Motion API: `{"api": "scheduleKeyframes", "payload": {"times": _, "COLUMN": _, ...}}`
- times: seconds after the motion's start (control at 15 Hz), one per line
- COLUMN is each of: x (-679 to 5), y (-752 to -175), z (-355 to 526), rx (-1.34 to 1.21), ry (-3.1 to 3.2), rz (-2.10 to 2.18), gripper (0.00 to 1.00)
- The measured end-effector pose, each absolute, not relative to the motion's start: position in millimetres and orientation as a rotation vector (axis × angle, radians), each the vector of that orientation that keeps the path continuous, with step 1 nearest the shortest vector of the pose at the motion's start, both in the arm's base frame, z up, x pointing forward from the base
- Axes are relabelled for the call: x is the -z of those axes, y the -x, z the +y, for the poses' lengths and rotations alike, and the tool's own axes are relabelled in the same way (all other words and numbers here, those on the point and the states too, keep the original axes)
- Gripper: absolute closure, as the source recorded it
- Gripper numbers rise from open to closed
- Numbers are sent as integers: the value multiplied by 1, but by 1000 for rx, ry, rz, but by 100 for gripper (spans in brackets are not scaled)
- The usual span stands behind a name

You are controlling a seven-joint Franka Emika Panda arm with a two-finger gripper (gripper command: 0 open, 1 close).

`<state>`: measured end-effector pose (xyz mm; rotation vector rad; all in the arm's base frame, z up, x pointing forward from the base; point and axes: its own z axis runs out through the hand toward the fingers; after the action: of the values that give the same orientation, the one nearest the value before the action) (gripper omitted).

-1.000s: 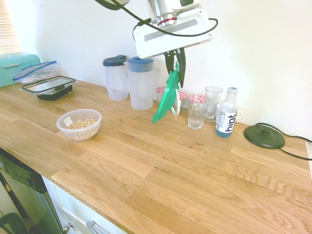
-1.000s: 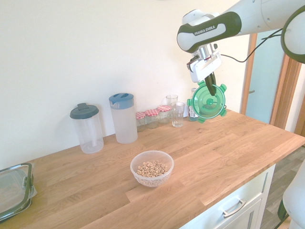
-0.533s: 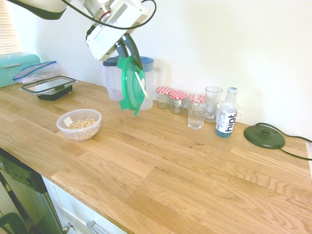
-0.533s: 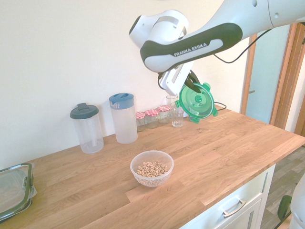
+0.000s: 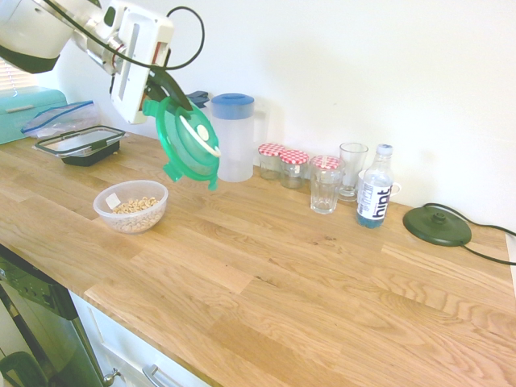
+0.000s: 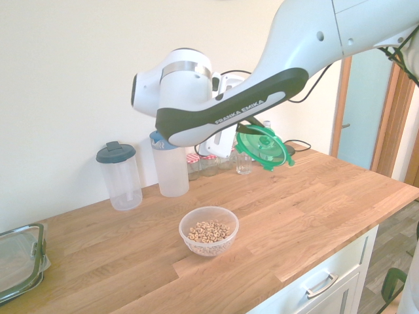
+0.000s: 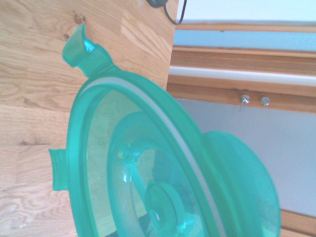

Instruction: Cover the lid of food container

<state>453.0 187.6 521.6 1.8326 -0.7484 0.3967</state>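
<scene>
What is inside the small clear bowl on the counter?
The food container holds beige ring-shaped cereal bits over its bottom. In the first exterior view a small pale piece also sits at its wall. What lies under the cereal is covered.

You have a wooden countertop (image 5: 266, 266) here. Near the middle of its depth stands the food container (image 5: 131, 206). Along its back edge stand two lidded pitchers (image 5: 234, 137), three checked-lid jars (image 5: 294, 167), two glasses (image 5: 326, 185), a water bottle (image 5: 374, 187) and a dark round base (image 5: 437, 225). Toward one end sits a dark rectangular container (image 5: 81, 145).
</scene>
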Motion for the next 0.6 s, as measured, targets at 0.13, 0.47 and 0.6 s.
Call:
{"api": "scheduleKeyframes", "payload": {"times": 0.13, "x": -509, "y": -451, "z": 222, "rx": -423, "ry": -1813, "rz": -739, "gripper": 100}}
{"api": "scheduleKeyframes", "payload": {"times": 0.47, "x": -464, "y": -466, "z": 282, "rx": -507, "ry": -1721, "rz": -723, "gripper": 100}}
{"api": "scheduleKeyframes", "payload": {"times": 0.6, "x": -448, "y": -468, "z": 300, "rx": -524, "ry": -1679, "rz": -714, "gripper": 100}}
